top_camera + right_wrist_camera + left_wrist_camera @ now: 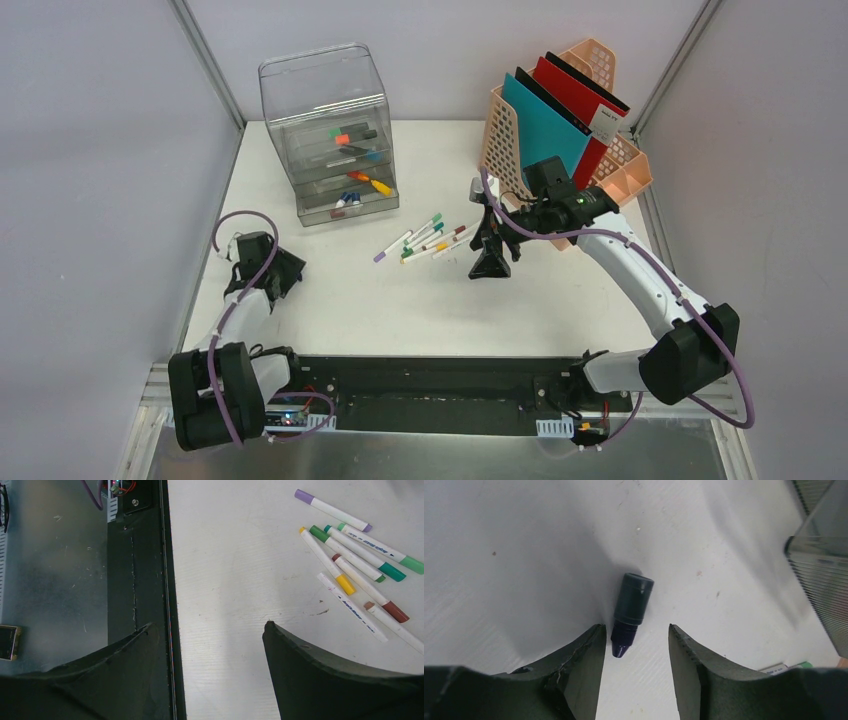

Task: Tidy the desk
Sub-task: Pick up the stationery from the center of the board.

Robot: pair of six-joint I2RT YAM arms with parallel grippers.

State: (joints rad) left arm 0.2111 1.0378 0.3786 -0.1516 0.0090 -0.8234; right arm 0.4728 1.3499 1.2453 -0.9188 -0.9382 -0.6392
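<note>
Our half-open, empty left fingers (584, 662) straddle the stubby dark marker (632, 605), lying lengthwise ahead; our right fingers (310, 672) gape empty.

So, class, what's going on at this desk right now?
Two robot arms are tidying a white desk. The left end effector is open just behind a small dark cap lying on the desk, not gripping it. The right end effector hangs open and empty beside the loose markers.
</note>
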